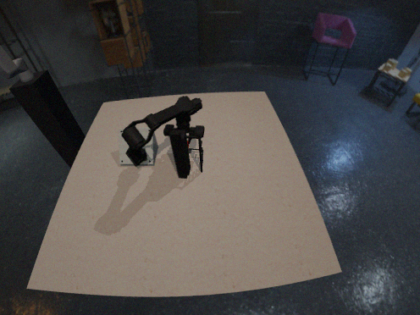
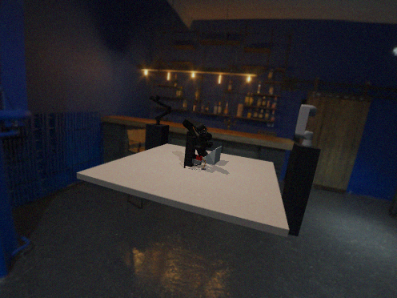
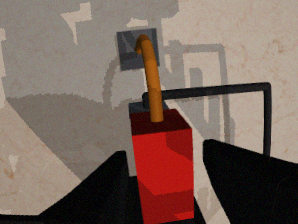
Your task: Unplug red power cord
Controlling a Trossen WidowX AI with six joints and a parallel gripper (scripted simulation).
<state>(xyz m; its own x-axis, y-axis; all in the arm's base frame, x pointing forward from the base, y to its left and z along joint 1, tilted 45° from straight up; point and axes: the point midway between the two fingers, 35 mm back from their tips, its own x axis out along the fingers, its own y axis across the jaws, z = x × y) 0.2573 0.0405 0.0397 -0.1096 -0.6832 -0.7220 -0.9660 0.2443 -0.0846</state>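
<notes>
In the wrist view the red plug (image 3: pixel 162 165) sits between the two dark fingers of the end effector (image 3: pixel 166 209), in the lower middle of the frame. The finger at 3 o'clock stands apart from the plug's side, with a pale strip of tabletop (image 3: pixel 253 23) showing in the gap; at 9 o'clock I cannot tell whether the other finger touches it. The end effector is partly released, its jaws loosened around the plug rather than clamped on it.

An orange cord (image 3: pixel 152 79) leaves the plug's far face and runs toward 12 o'clock, curving down onto a small grey square block (image 3: pixel 129 52) lying on the tabletop. A thin black frame (image 3: pixel 266 112) stands at about 2 o'clock from the plug.

In the top view the arm (image 1: pixel 169 113) bends over from its base plate (image 1: pixel 124 154), and the end effector (image 1: pixel 190 146) hangs beside a tall black upright bar (image 1: pixel 179 150). A speck of red (image 1: pixel 188 145) shows there, too small to read further.
</notes>
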